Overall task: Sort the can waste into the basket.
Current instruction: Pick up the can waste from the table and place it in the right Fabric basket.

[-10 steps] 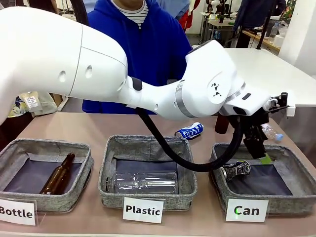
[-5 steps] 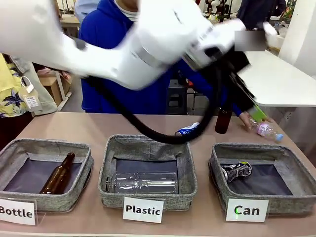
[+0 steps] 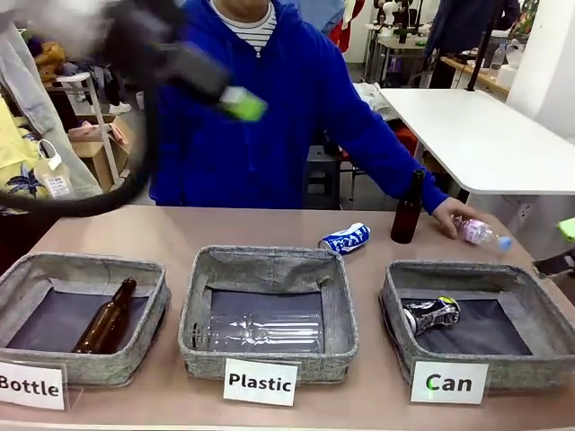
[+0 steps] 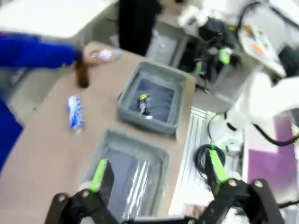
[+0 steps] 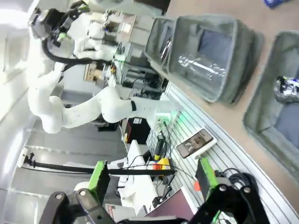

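Black left gripper, 2 green pads, black cable

The Can basket lay open from above, with a crushed can in its left half and bare liner to the right. Behind it on the table stood a brown bottle, beside a person's hand resting on a plastic bottle. A blue can lay left of those.

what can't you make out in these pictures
- front view: left gripper is a motion smear
- front view: right gripper cut off by the right edge
- front view: plastic bottle partly under the person's hand
- left wrist view: blur hides the blue can print
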You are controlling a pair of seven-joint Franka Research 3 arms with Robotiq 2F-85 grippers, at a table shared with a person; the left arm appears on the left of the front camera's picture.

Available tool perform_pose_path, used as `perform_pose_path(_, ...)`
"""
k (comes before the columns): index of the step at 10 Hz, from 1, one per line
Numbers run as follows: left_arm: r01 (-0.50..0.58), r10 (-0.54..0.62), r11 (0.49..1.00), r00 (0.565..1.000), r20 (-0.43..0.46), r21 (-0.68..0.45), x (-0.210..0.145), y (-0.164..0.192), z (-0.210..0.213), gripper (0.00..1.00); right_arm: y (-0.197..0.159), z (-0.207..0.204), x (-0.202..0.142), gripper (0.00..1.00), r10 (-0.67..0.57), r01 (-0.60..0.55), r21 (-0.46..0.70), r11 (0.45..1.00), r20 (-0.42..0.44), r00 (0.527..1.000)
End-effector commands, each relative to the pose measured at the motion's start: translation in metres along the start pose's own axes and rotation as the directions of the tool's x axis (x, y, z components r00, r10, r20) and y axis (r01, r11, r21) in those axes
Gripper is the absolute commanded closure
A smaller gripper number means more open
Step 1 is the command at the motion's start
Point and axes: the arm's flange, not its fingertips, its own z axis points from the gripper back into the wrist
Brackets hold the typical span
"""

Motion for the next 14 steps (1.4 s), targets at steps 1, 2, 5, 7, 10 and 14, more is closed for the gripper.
perform_pose_path(1, -0.208, 0.195, 0.975, 0.970, 0.142, 0.083, -0.080, -0.003, 0.084, 0.00, 0.001, -0.030, 0.011, 0.00, -0.065, 0.068, 0.042, 0.997, -0.071, 0.995)
perform_pose_path(2, -0.321, 0.301, 0.945, 0.930, 0.211, 0.067, -0.121, 0.001, 0.124, 0.00, -0.003, -0.039, 0.016, 0.00, -0.088, 0.094, 0.070, 0.993, -0.082, 0.993)
perform_pose_path(5, -0.536, 0.519, 0.843, 0.793, 0.318, -0.040, -0.243, 0.002, 0.179, 0.00, 0.004, -0.024, 0.034, 0.00, -0.087, 0.089, 0.198, 0.976, -0.017, 0.996)
perform_pose_path(7, -0.603, 0.638, 0.770, 0.737, 0.224, -0.208, -0.310, 0.016, 0.182, 0.00, 0.003, 0.012, 0.036, 0.00, -0.083, 0.060, 0.238, 0.969, 0.086, 0.993)
perform_pose_path(10, -0.606, 0.657, 0.735, 0.747, 0.101, -0.304, -0.351, 0.052, 0.162, 0.00, -0.003, -0.008, 0.031, 0.00, -0.064, 0.057, 0.196, 0.979, 0.029, 0.998)
perform_pose_path(14, -0.620, 0.678, 0.726, 0.718, 0.156, -0.298, -0.312, 0.045, 0.213, 0.00, -0.003, -0.008, 0.031, 0.00, -0.064, 0.057, 0.196, 0.979, 0.029, 0.998)
